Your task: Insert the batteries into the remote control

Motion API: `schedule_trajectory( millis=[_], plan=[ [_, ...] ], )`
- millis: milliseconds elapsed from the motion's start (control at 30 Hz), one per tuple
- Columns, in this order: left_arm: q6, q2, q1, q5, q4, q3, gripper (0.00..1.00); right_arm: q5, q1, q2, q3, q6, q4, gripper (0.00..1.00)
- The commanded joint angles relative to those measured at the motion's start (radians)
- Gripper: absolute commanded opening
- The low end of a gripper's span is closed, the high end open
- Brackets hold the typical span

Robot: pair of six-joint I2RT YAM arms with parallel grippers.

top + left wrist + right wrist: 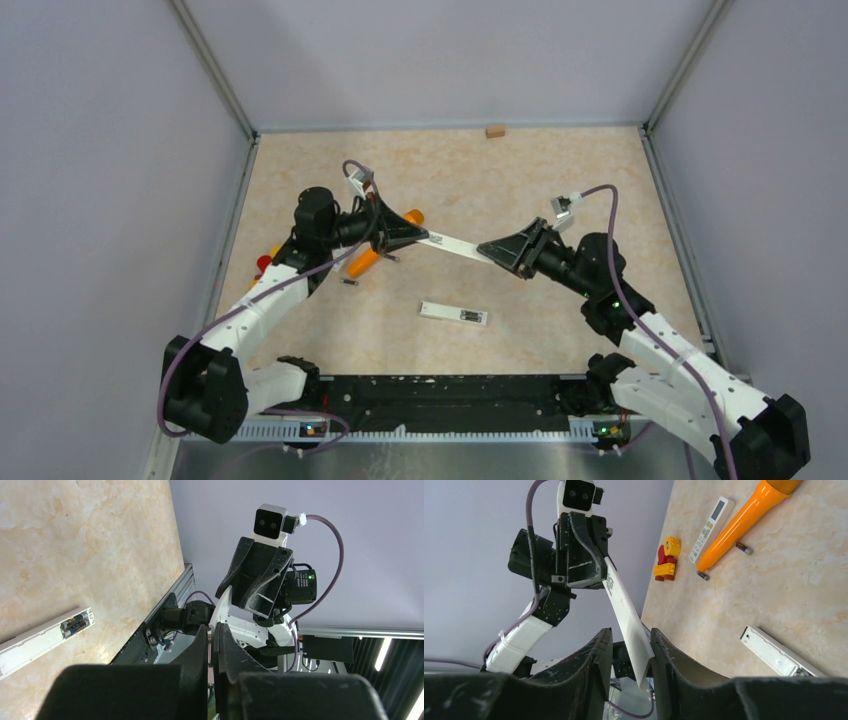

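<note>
Strip aloft, ends in left pincer and right pincer

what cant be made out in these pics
Right wrist view: whether the right hand pinches the strip or just brackets it; a gap shows beside one finger.
Right wrist view: one end of the remote, hidden behind that hand.
Top view: loose batteries by the tube, too small to count.
Left wrist view: the strip's face, seen edge-on in the left hand.
</note>
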Motion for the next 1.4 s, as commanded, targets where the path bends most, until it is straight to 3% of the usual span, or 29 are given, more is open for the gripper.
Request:
schedule_trajectory(
  millis=[0,233,500,567,600,700,833,1167,1233,1300,1367],
  plan=[
    [0.012,-0.020,0.003,-0.014,0.039,0.034,0.00,-0.064,-0.008,0.003,0.003,0.026,0.079,0.35],
    [0.000,-0.020,0.003,-0.029,0.070,0.020,0.00,-0.136,-0.014,0.038,0.042,0.033,0.002,0.36],
    [-0.001,-0.030,0.003,-0.035,0.073,0.012,0.00,-0.121,-0.034,0.030,0.066,0.046,-0.016,0.18],
    [0.002,-0.035,0.003,-0.032,0.071,0.006,0.00,-0.118,-0.036,0.032,0.067,0.039,-0.023,0.18],
    [0.004,-0.037,0.003,-0.033,0.068,0.003,0.00,-0.119,-0.038,0.032,0.067,0.037,-0.025,0.21],
    [0.008,-0.043,0.003,-0.032,0.063,-0.005,0.00,-0.115,-0.039,0.025,0.059,0.035,-0.022,0.49],
    [0.009,-0.049,0.003,-0.033,0.060,-0.008,0.00,-0.100,-0.040,0.007,0.049,0.042,-0.010,0.56],
    [0.009,-0.052,0.003,-0.031,0.051,-0.017,0.00,-0.083,-0.040,0.007,0.006,0.086,0.068,0.31],
    [0.012,-0.052,0.003,-0.030,0.047,-0.019,0.00,-0.083,-0.043,0.009,0.000,0.089,0.067,0.21],
    [0.039,-0.054,0.003,-0.040,0.016,-0.015,0.00,-0.079,-0.043,0.010,-0.001,0.087,0.042,0.02],
    [0.102,-0.056,0.003,-0.064,-0.073,0.003,0.16,-0.080,-0.045,0.009,-0.010,0.078,0.013,0.00]
  ],
)
